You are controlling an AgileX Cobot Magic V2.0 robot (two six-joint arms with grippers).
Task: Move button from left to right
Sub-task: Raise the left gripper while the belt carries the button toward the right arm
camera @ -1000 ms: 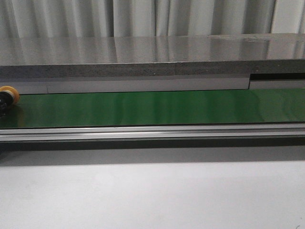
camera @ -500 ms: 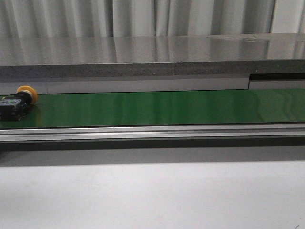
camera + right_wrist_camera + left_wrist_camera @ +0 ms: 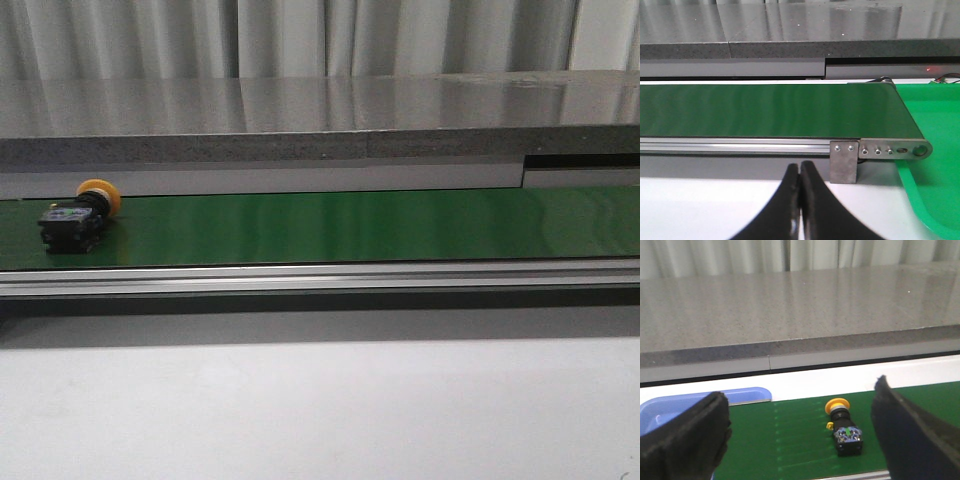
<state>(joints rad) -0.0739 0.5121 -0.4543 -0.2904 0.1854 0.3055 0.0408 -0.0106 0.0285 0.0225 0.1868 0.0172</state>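
I'm at the pickup: button [image 3: 842, 422] lies on the belt [image 3: 350, 226] between my left gripper [image 3: 800, 440] jaws, spread wide; next, descend and close; right gripper [image 3: 800, 200] clenched, empty

Colour notes from my station. Belt [image 3: 350, 225] reads deep green with a soft sheen, edged by a silver rail [image 3: 320, 277]. Button [image 3: 842, 426]: yellow-orange round cap, black body, bluish specks and a small green mark on its end face. Counter [image 3: 320, 115] behind is speckled grey stone, glossy on top, darker along its front edge. Curtain [image 3: 300, 38] is pale grey with vertical folds. Worktop [image 3: 320, 410] is plain white. I see a light blue tray [image 3: 700, 402] in the left wrist view and a bright green tray [image 3: 935, 165] in the right wrist view. Left end effector [image 3: 800, 440] and right end effector [image 3: 800, 210] are both black.
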